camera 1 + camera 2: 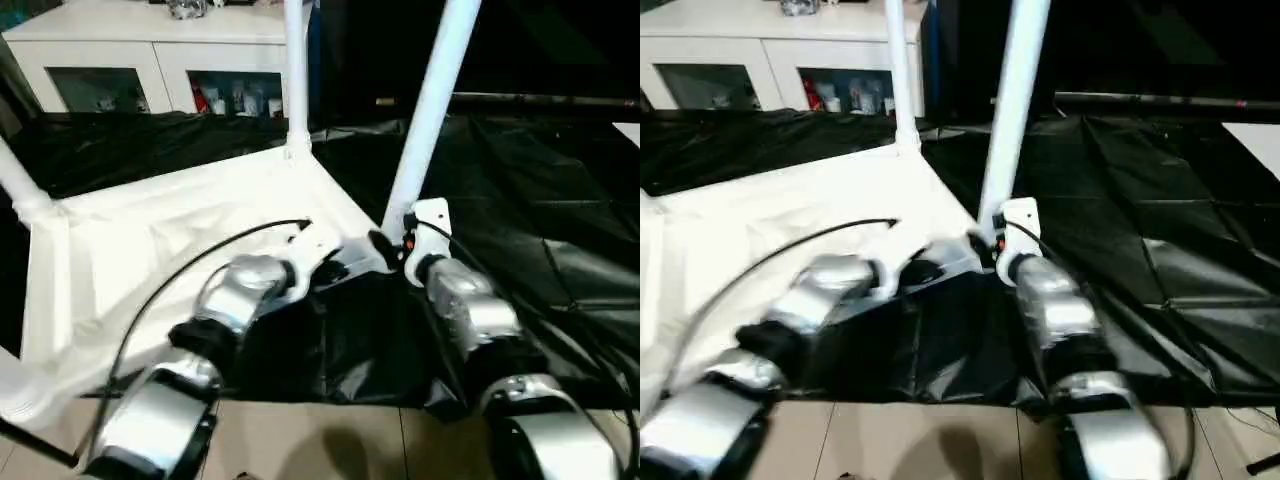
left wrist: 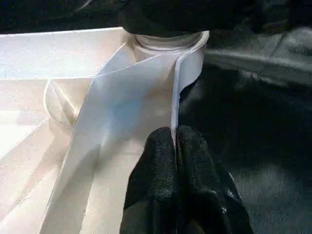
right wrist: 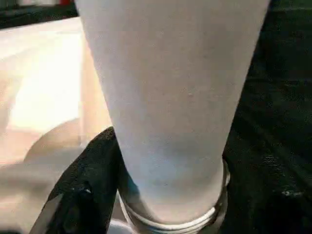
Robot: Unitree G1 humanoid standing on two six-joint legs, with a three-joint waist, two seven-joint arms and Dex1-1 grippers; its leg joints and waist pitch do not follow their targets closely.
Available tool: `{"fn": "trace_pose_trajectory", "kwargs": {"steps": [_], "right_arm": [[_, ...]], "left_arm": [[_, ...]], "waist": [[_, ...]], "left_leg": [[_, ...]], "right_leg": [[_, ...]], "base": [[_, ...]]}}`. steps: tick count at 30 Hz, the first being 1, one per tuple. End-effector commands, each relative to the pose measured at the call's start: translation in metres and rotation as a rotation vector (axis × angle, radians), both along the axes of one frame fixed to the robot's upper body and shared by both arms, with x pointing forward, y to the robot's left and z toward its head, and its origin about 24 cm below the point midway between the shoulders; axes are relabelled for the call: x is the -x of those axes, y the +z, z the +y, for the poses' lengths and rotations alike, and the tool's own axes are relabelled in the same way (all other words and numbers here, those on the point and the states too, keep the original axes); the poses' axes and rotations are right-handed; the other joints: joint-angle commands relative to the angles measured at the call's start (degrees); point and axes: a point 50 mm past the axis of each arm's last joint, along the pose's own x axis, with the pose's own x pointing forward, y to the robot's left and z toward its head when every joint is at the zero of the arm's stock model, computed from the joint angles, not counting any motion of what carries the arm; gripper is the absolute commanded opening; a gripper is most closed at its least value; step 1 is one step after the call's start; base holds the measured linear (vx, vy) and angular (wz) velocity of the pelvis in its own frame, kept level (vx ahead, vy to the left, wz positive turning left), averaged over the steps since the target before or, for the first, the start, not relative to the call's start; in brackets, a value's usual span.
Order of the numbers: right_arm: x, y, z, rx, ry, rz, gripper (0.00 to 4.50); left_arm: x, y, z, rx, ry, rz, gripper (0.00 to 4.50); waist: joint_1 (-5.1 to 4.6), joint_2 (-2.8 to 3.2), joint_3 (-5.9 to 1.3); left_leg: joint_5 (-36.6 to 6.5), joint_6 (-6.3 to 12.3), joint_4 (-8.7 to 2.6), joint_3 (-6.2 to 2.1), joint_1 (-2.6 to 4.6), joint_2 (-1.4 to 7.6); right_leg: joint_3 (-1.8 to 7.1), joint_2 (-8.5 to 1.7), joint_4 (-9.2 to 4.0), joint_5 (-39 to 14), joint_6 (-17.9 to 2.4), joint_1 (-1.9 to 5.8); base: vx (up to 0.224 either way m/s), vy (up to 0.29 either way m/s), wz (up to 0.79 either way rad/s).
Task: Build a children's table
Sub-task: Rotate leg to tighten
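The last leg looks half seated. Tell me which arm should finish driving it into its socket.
Right. The right gripper is at the near leg, by its socket, while the left gripper pinches the tabletop rim, steadying it.

head pair: down, forward | wrists: close on leg [image 3: 170, 112] socket [image 2: 168, 46]

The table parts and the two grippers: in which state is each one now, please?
Tabletop: upside down on the black sheet, ribbed side up.
Near leg: upright, tilted, foot in the corner socket.
Far leg: upright in its socket.
Left leg: leaning, joined at its corner.
Left gripper: shut on the tabletop's rim.
Right gripper: around the near leg's base.
Cabinet: doors closed.
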Motion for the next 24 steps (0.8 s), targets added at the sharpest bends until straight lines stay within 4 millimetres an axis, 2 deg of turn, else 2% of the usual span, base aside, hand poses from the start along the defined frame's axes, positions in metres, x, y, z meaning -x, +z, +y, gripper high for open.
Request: {"fn": "trace_pose_trajectory", "kwargs": {"steps": [1,3,5,10,13,15,16,18,19,20,24], "right_arm": [[0.012,-0.026,0.008,-0.028,-0.030,0.120,2.70],[0.011,-0.022,0.015,-0.029,-0.001,0.083,2.70],[0.009,-0.016,0.019,-0.057,0.040,0.038,3.25],[0.006,-0.001,0.017,-0.079,0.160,-0.042,3.72],[0.006,0.004,0.010,-0.063,0.250,-0.053,3.86],[0.007,0.006,0.002,-0.036,0.333,-0.048,3.92],[0.009,0.008,-0.003,-0.018,0.392,-0.044,3.92],[0.013,0.014,-0.020,0.030,0.538,-0.040,3.92],[0.013,0.014,-0.021,0.035,0.549,-0.041,3.92],[0.015,0.018,-0.029,0.072,0.608,-0.048,3.92],[0.021,0.023,-0.043,0.127,0.749,-0.022,3.92]], "left_arm": [[-0.007,0.005,0.005,-0.009,0.085,-0.034,0.00],[-0.006,0.004,0.002,-0.007,0.054,-0.033,0.00],[-0.005,0.003,0.004,-0.007,0.039,-0.027,0.00],[0.000,0.000,0.010,-0.005,-0.035,-0.010,0.00],[0.003,0.000,0.015,-0.002,-0.082,-0.005,0.00],[0.006,-0.002,0.020,0.002,-0.116,0.007,0.00],[0.008,-0.002,0.023,0.004,-0.136,0.005,0.00],[0.012,-0.002,0.031,0.010,-0.183,0.013,0.00],[0.012,-0.002,0.032,0.010,-0.188,0.013,0.00],[0.015,-0.001,0.035,0.017,-0.219,0.012,0.00],[0.021,0.001,0.043,0.027,-0.289,0.031,0.00]], "waist": [[-0.54,0.04,-3.50],[-0.55,0.00,-3.55],[-0.49,0.04,-3.64],[-0.51,-0.17,-3.77],[-0.65,-0.23,-3.84],[-0.78,-0.31,-3.83],[-0.82,-0.27,-4.02],[-0.75,-0.40,-4.03],[-0.61,-0.38,-4.03],[-0.51,-0.39,-4.01],[-0.25,-0.35,-3.91]], "left_leg": [[-23.6,-1.87,-4.53,-1.09,1.68,0.67],[-23.2,-1.53,-4.55,-1.07,1.55,0.69],[-22.4,-1.09,-4.53,-0.96,1.47,0.74],[-19.9,0.03,-4.43,-0.81,1.10,0.76],[-17.9,0.98,-4.24,-0.71,0.88,0.79],[-17.3,1.36,-4.17,-0.66,0.86,0.81],[-15.3,1.94,-3.98,-0.70,0.66,0.84],[-14.2,2.77,-3.72,-0.46,0.67,0.93],[-13.9,3.02,-3.69,-0.47,0.65,0.99],[-13.7,3.50,-3.62,-0.39,0.67,1.11],[-14.2,3.58,-3.57,-0.28,0.83,1.26]], "right_leg": [[1.06,-2.25,-5.27,-25.0,-7.9,1.48],[1.09,-2.22,-5.12,-23.3,-8.2,1.62],[1.15,-2.18,-4.87,-20.6,-8.9,1.78],[1.19,-2.25,-4.43,-16.9,-10.3,2.32],[1.15,-2.31,-4.11,-14.6,-11.4,2.70],[1.14,-2.29,-4.04,-14.0,-11.8,2.69],[1.06,-2.28,-3.72,-11.6,-12.5,3.05],[1.02,-2.01,-3.41,-8.7,-13.5,3.08],[0.96,-2.03,-3.30,-8.2,-13.8,3.18],[0.91,-2.04,-3.15,-7.8,-14.6,3.13],[1.02,-2.18,-3.22,-9.4,-15.1,2.94]], "base": [[0.000,0.000,0.00],[0.000,0.000,0.00],[0.000,0.000,0.00],[0.000,0.000,0.00],[0.000,0.000,0.00],[0.000,0.000,0.00],[0.000,0.000,0.00],[0.000,0.000,0.00],[0.000,0.000,0.00],[0.000,0.000,0.00],[0.000,0.000,0.00]]}}
